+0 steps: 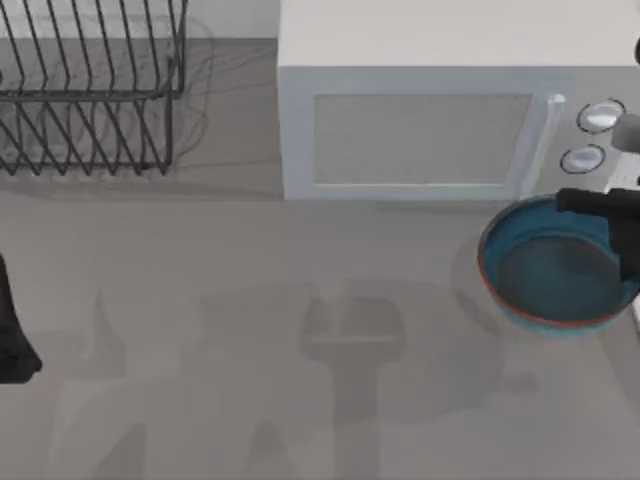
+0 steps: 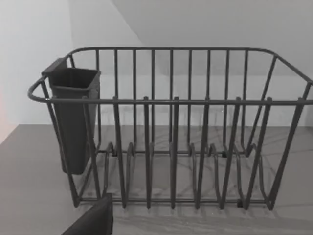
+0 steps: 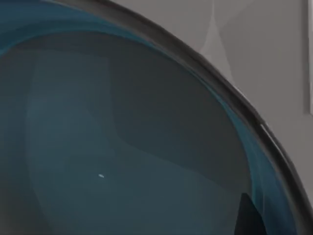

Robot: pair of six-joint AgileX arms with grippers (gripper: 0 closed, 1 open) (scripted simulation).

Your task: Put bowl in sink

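The blue-glazed bowl with its reddish-brown rim is held up over the table's right side, just in front of the microwave's control panel. My right gripper reaches in from the right edge and holds the bowl by its rim. In the right wrist view the bowl's blue inside is very close, with its dark rim curving across. My left arm is parked at the table's left edge. The sink's white edge shows at the right edge of the top view.
A white microwave stands at the back right, close behind the bowl. A dark wire dish rack stands at the back left; the left wrist view faces this rack and its dark utensil cup. Grey countertop spreads across the front.
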